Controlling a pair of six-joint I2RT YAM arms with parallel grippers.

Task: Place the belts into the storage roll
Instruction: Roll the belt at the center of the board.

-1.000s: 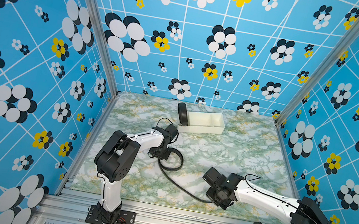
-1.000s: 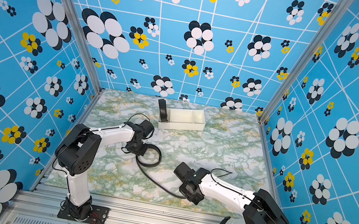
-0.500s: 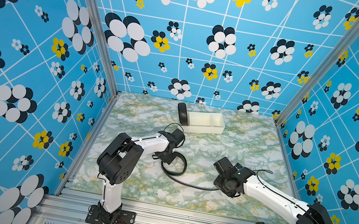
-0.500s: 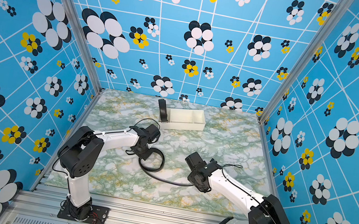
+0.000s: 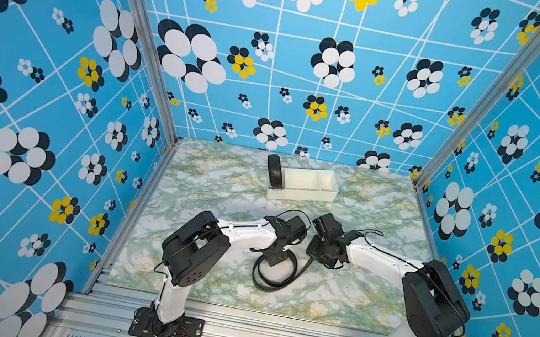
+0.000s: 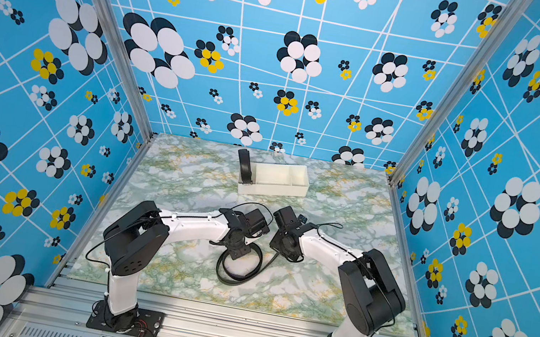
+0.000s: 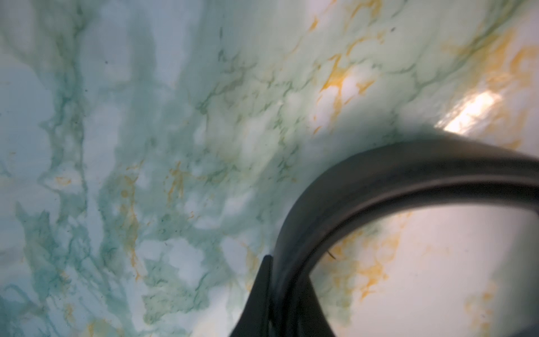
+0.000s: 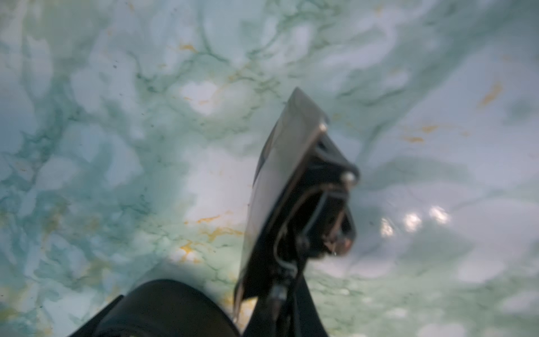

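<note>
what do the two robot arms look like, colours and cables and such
Both the left arm and right arm have smooth white links joined by bulky black joint housings, with black wrists. Thin black cables loop out near each wrist. Each stands on a black base plate on silver aluminium rails. No markings are readable.

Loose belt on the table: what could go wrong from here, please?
1. The left gripper pinches the loose belt at one spot only; its wide loop may uncoil when lifted and not fit the storage tray.
2. The coiled belt stands upright at the tray's end; a trailing strap could knock it over.
</note>
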